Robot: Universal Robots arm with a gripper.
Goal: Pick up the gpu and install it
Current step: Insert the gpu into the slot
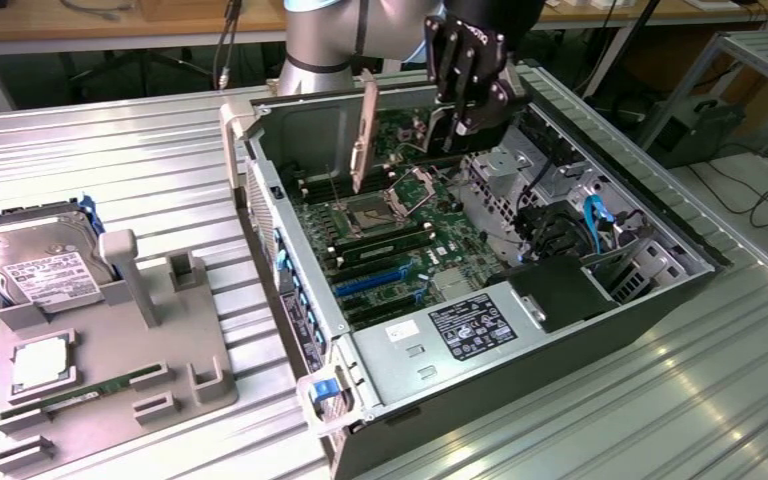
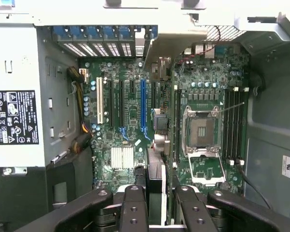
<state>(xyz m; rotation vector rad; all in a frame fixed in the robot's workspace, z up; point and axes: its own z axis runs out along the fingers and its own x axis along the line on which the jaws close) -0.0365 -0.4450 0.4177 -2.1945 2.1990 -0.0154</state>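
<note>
The end effector (image 1: 471,125) hangs over the open computer case (image 1: 651,300), pressed together on the gpu (image 1: 398,125). The card is carried on edge above the motherboard (image 1: 384,235), clear of it. In the wrist view the fingers (image 2: 134,205) stand on either side of the thin card (image 2: 155,174), which runs edge-on away from the camera, just beside the long blue expansion slot (image 2: 143,106) and not seated in it.

The card's slim pale end bracket (image 1: 368,130) hangs upright toward the rear wall of the case.

I judge the gpu light and stiff but fragile. It is a circuit board with a dark cooler on one face, and the bracket is thin metal that could bend. The flat faces are the sensible place to hold it, near the upper edge and away from the connector edge, as the end effector does here. A grip set toward one end would probably let the card tip, and smooth faces may slide under side load.

On the counter (image 1: 131,150) the gray fixture (image 1: 117,330) carries a hard drive (image 1: 37,265) and a memory stick (image 1: 84,397), well apart from the case.
</note>
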